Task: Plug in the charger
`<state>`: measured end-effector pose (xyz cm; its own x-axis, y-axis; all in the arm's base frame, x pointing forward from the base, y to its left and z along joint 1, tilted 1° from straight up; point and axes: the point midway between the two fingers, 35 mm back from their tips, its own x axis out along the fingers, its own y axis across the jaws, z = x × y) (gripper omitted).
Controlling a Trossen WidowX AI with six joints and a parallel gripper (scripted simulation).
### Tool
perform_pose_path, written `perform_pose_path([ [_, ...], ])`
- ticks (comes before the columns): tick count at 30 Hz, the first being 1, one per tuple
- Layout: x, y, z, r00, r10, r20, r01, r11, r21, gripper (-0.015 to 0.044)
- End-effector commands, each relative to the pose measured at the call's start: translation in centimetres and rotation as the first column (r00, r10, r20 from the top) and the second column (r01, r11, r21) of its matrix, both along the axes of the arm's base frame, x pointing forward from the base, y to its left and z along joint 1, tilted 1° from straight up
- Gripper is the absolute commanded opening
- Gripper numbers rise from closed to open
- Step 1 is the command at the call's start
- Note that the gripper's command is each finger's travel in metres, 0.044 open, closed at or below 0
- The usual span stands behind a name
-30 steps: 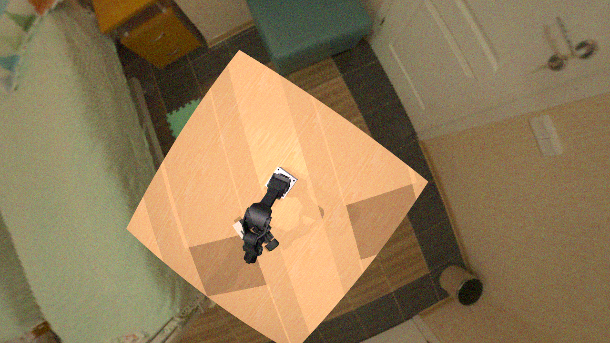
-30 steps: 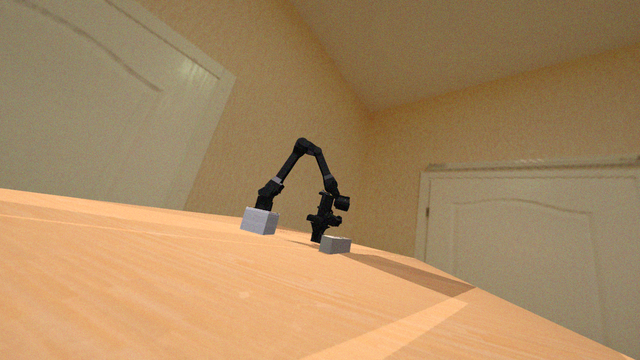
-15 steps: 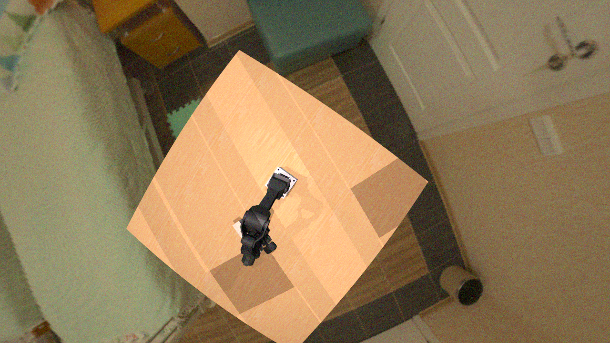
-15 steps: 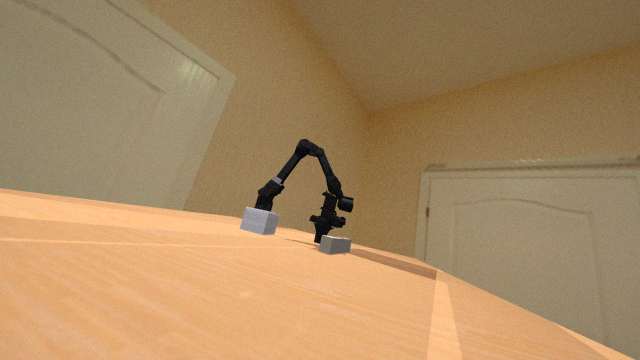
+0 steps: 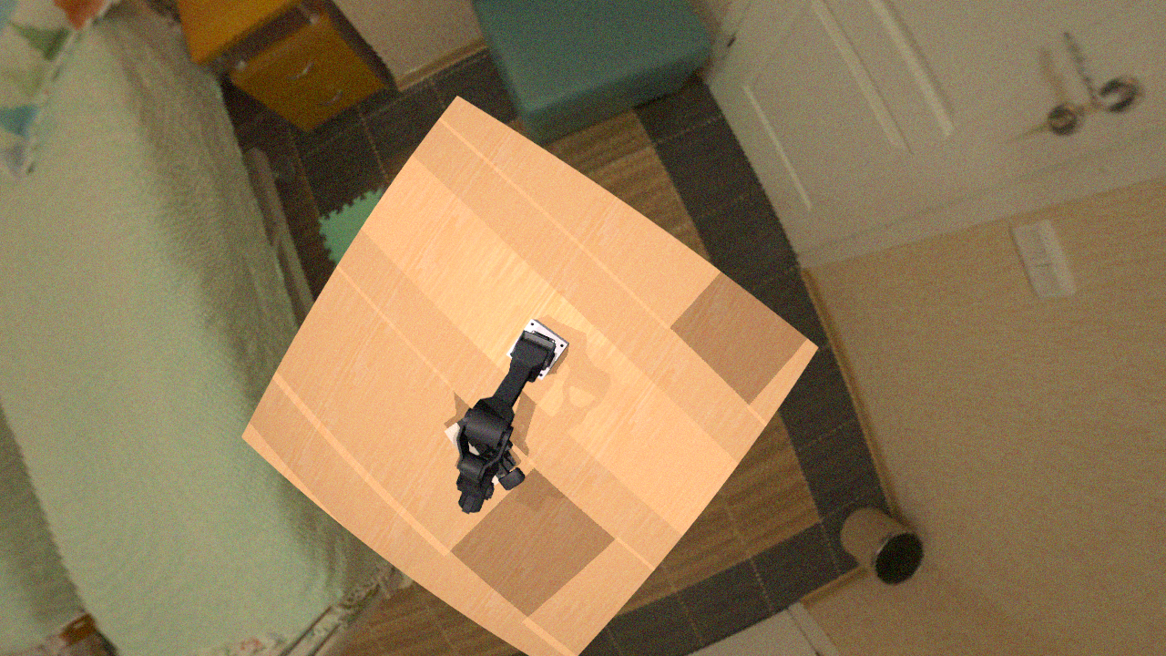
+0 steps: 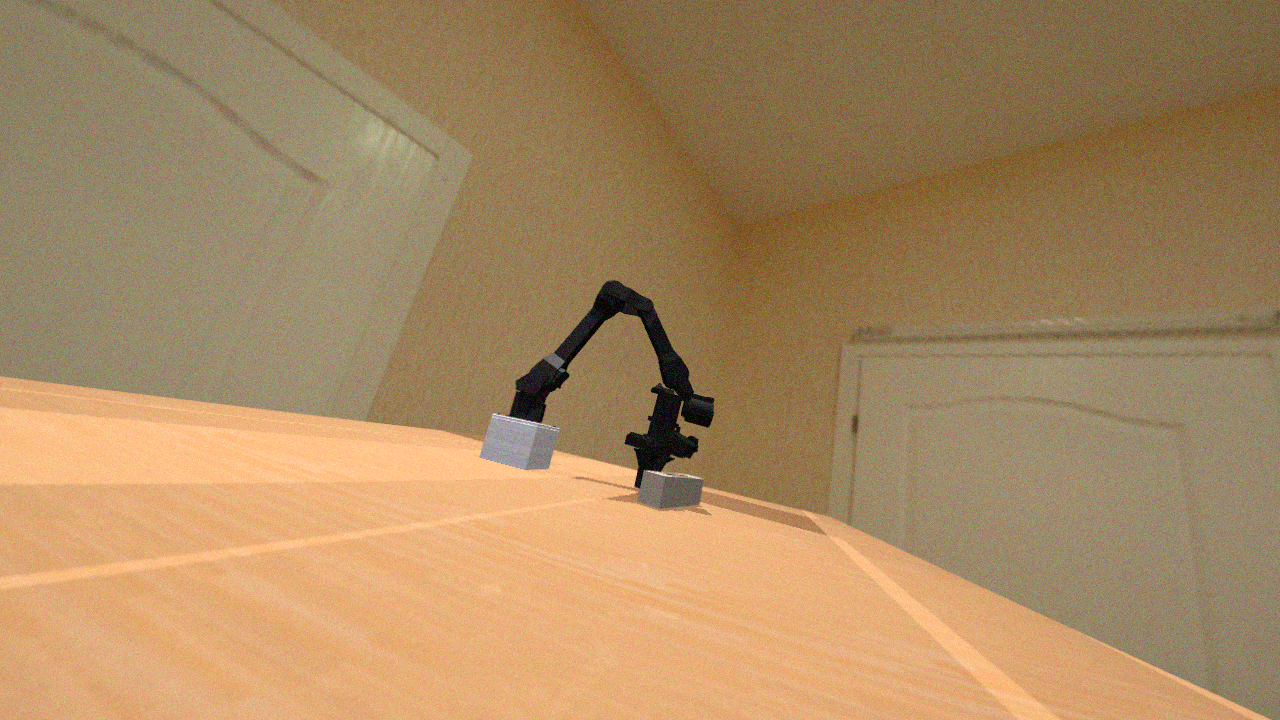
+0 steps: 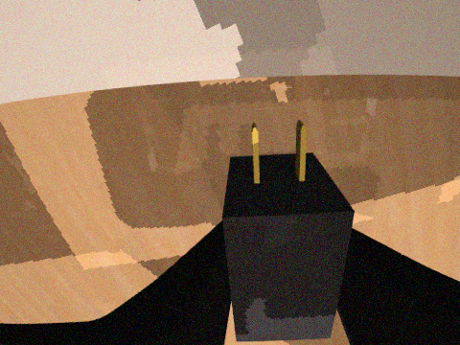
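Note:
My gripper (image 6: 639, 480) (image 7: 274, 229) is shut on the black two-prong charger (image 7: 287, 283), with one dark finger on each side of its body. Two thin brass prongs stand out from the charger's far face, side by side and free of any slot. The power strip (image 5: 451, 434) (image 6: 673, 491) is a light block on the table. In the top view the arm covers most of it; in the exterior view the fingers point down close beside it. A white and grey surface at the top of the wrist view seems to be the strip. No outlet slots can be made out.
The wooden table (image 5: 603, 269) (image 6: 358, 617) carries patches of shadow. The arm (image 5: 487, 424) (image 6: 662, 344) arches from its pale base (image 5: 559, 345) (image 6: 517, 442) over to the strip. A bed, a drawer unit and doors stand beyond the table.

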<state>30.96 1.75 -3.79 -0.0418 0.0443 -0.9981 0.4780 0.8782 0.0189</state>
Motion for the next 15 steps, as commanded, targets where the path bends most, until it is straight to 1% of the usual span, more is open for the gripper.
perform_pose_path([
  [1, 0.34, 0.08, 0.00, 1.000, -0.011, -0.001, 0.011, 1.000, 0.006, 0.0000],
  [15, 0.50, 0.12, -0.01, 1.000, -0.014, -0.002, 0.014, 1.000, 0.006, 0.0000],
])
